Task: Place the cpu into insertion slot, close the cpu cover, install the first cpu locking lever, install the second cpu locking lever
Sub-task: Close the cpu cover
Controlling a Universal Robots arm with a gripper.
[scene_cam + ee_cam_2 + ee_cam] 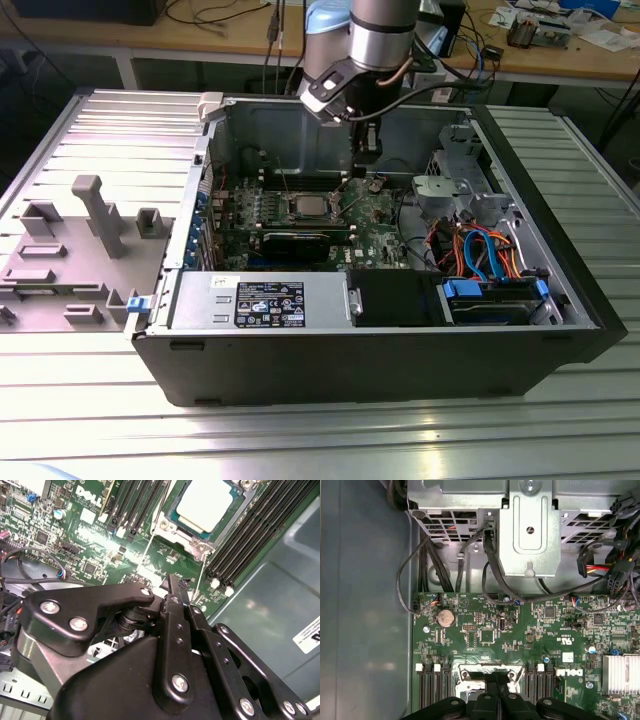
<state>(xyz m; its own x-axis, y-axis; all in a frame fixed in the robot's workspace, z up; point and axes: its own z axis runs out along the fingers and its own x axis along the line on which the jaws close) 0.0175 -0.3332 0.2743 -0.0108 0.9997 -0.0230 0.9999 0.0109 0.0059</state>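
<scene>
The cpu [207, 502], a silver-topped square chip, lies in its socket on the green motherboard [75, 540]. The cpu cover [199, 536], a thin metal frame, stands open. Two thin wire locking levers [145, 555] stand up from the socket's sides, unlatched. My gripper [172, 582] is shut with nothing in it and hovers above the board beside the socket. In the exterior view the gripper [367, 157] hangs just to the right of the cpu [305, 207]. In the first wrist view the gripper [497, 679] is just over the socket's edge [470, 672].
Memory slots [135, 505] flank the socket on both sides. The open computer case [330, 350] walls the board in. A metal drive cage [530, 530] with black cables [490, 565] stands past the board. A grey fixture block [95, 210] sits outside on the exterior view's left.
</scene>
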